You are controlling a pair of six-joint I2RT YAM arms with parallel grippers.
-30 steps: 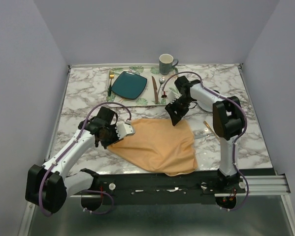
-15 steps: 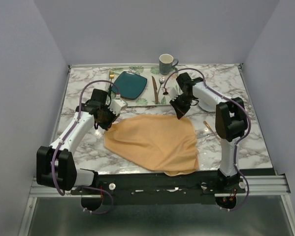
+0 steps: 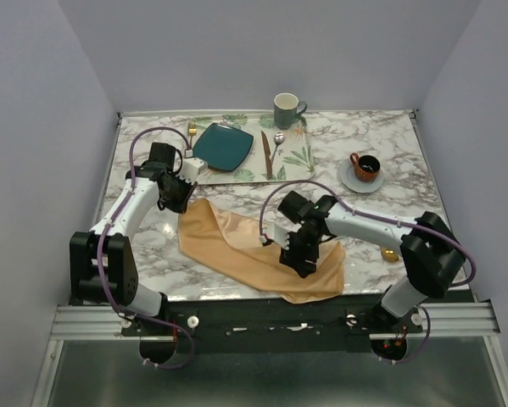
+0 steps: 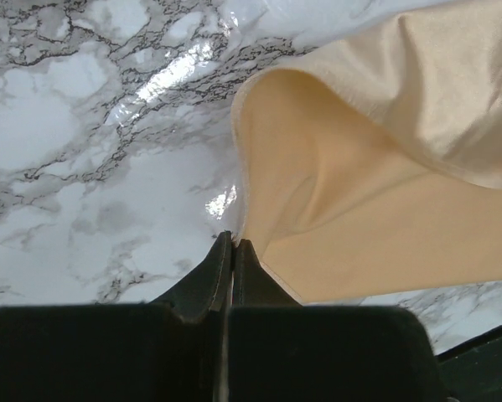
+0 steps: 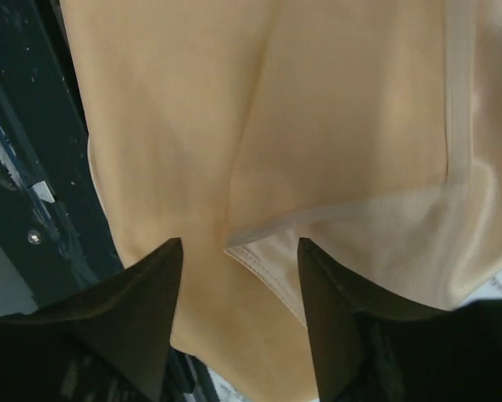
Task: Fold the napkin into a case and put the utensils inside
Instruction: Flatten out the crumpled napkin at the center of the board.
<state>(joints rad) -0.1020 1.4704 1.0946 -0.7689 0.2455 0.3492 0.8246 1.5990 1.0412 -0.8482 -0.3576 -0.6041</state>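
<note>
The napkin (image 3: 233,248) is spread, partly folded over, on the marble table (image 3: 389,208) near its front edge. Its far-left hem is pinched between the pressed-together fingers of the left gripper (image 4: 232,240). The right gripper (image 5: 240,244) is held spread above a folded corner by the napkin's near edge, nothing gripped.

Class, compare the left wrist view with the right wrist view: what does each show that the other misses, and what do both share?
Only the left wrist view shows a wide stretch of the marble table and the left gripper, shut on the hem of the napkin. Only the right wrist view shows the right gripper, open over a folded-over napkin corner. Both show the peach napkin lying in folds and the dark frame along the table's near edge, and neither shows any utensils.
</note>
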